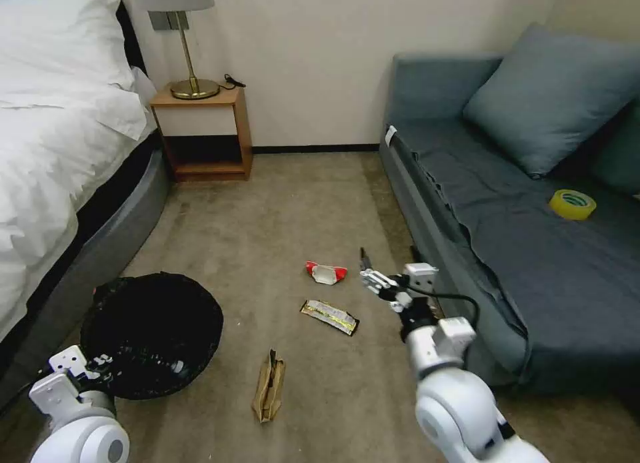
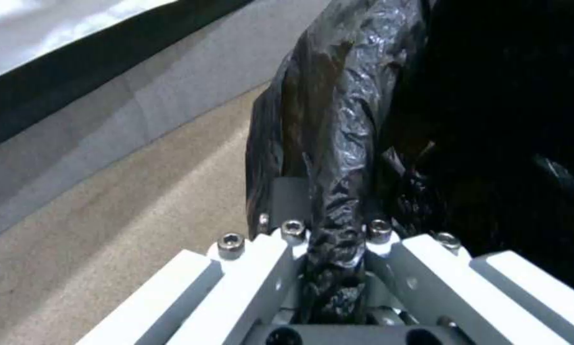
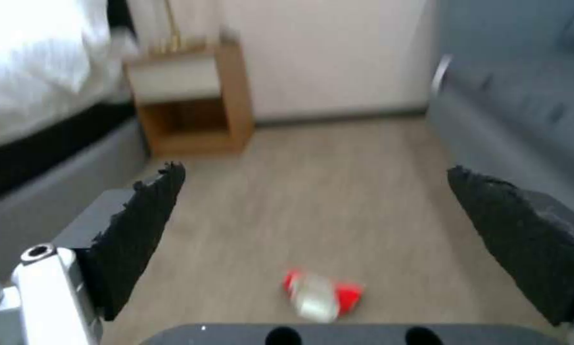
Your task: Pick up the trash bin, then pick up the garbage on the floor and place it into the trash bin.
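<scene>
The bin [image 1: 152, 334] is held at its near rim by the left claw [image 2: 334, 249], whose fingers are clamped on the black bag [image 2: 338, 143]. The right claw [image 1: 368, 270] is seen with its pads [image 3: 140, 230] spread wide, nothing between them. Just ahead of it and lower lies the packet [image 3: 322, 295]; the wrapper [image 1: 329, 316] is beside it, nearer the bin, and the paper bag [image 1: 269, 386] lies back between both claws

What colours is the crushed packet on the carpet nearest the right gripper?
The small crushed packet is red with a white middle, clearest in the head view.
</scene>
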Tool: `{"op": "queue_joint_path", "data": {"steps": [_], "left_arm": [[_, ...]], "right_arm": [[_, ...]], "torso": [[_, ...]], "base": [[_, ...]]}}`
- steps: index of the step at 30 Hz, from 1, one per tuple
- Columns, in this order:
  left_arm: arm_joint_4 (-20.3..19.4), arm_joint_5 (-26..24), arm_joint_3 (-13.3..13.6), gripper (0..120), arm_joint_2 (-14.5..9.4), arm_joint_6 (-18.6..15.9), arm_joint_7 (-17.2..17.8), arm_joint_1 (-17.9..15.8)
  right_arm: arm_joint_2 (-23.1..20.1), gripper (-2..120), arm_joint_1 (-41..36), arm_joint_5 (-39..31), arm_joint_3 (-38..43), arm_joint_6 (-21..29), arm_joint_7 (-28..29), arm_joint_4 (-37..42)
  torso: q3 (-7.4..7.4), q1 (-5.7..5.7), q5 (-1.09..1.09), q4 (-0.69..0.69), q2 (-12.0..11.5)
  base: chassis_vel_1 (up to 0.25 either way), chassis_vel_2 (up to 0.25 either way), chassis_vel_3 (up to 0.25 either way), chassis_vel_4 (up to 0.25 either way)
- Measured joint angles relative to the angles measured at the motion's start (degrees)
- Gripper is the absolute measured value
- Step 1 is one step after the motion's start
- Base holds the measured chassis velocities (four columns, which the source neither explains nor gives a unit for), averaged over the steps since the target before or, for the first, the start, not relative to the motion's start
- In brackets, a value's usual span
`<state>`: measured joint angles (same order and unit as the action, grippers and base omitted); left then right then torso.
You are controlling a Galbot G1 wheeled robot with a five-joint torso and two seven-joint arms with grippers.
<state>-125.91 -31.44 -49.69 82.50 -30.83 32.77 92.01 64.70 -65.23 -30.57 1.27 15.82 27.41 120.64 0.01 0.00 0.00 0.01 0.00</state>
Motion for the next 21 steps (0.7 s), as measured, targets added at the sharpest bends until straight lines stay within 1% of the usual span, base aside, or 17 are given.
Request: {"op": "queue_joint_path", "data": {"steps": [2, 4, 5, 6, 9, 10, 11, 13, 15, 17, 19, 21], "left_arm": [[-0.12, 0.0, -0.1, 2, 0.15, -0.07, -0.01, 0.06], [-0.26, 0.09, -0.12, 2, 0.34, -0.09, 0.0, 0.18], [-0.26, 0.09, -0.12, 2, 0.34, -0.09, 0.0, 0.18], [-0.42, 0.2, -0.13, 2, 0.48, -0.08, 0.0, 0.34], [-0.83, 0.32, -0.26, 2, 0.69, -0.09, -0.01, 0.6], [-0.83, 0.32, -0.26, 2, 0.69, -0.09, -0.01, 0.6], [-1.03, 0.37, -0.44, 2, 0.78, -0.09, -0.01, 0.73], [-1.18, 0.42, -0.71, 2, 1.02, -0.09, -0.01, 0.87], [-1.21, 0.43, -0.74, 2, 1.08, -0.09, -0.01, 0.92], [-1.4, 0.7, -0.8, 2, 1.43, 0.02, -0.01, 1.22], [-1.47, 0.84, -0.82, 2, 1.55, 0.06, -0.01, 1.3], [-1.67, 1.05, -0.95, 2, 1.8, 0.08, 0.0, 1.41]], "right_arm": [[-0.8, 100, 5.87, -7.93, -4.94, 4.19, 3.98, -3.97], [-0.78, 100, 8.78, -12.05, -8.1, 5.93, 5.88, -6.78], [-0.78, 100, 8.78, -12.05, -8.1, 5.93, 5.88, -6.78], [-0.28, 100, 11.37, -15.62, -11.08, 7.29, 7.48, -9.81], [0.8, 100, 14.98, -20.45, -15.57, 9.46, 9.47, -14.32], [0.8, 100, 14.98, -20.45, -15.57, 9.46, 9.47, -14.32], [1.55, 100, 16.53, -22.43, -18.21, 10.32, 10.51, -16.7], [2.7, 100, 17.95, -24.22, -22.29, 10.87, 11.71, -20.36], [2.98, 100, 18.08, -24.43, -23.07, 10.89, 11.83, -21.16], [4.65, 100, 18.65, -25.51, -26.94, 10.91, 12.03, -25.53], [5.43, 100, 19.03, -25.9, -28.29, 10.97, 12.04, -26.93], [7.02, 100, 20.73, -26.52, -31.62, 11.03, 11.99, -30.24]], "torso": [[0.0, 0.0, -0.01, 0.01, 0.0], [0.0, 0.0, -0.01, 0.0, 0.0], [0.0, 0.0, -0.01, 0.0, 0.0], [0.0, 0.0, -0.01, -0.01, 0.0], [0.0, 0.0, -0.01, 0.0, 0.0], [0.0, 0.0, -0.01, 0.0, 0.0], [0.0, 0.0, -0.01, -0.01, 0.0], [0.0, 0.0, -0.02, 0.0, 0.0], [0.0, 0.0, -0.02, 0.0, 0.0], [0.0, 0.0, -0.02, -0.02, 0.0], [0.0, 0.0, -0.01, -0.02, 0.0], [0.0, 0.0, -0.02, -0.02, 0.0]], "base": [[0.0, 0.0, 0.0, 0.0], [0.0, 0.0, 0.0, 0.0], [0.0, 0.0, 0.0, 0.0], [0.0, 0.0, 0.0, 0.0], [0.0, 0.0, 0.0, 0.0], [0.0, 0.0, 0.0, 0.0], [0.0, 0.0, 0.0, 0.0], [0.0, 0.0, 0.0, 0.0], [0.0, 0.0, 0.0, 0.0], [0.0, 0.0, 0.0, 0.0], [0.0, 0.0, 0.0, 0.0], [0.0, 0.0, 0.0, 0.0]]}}
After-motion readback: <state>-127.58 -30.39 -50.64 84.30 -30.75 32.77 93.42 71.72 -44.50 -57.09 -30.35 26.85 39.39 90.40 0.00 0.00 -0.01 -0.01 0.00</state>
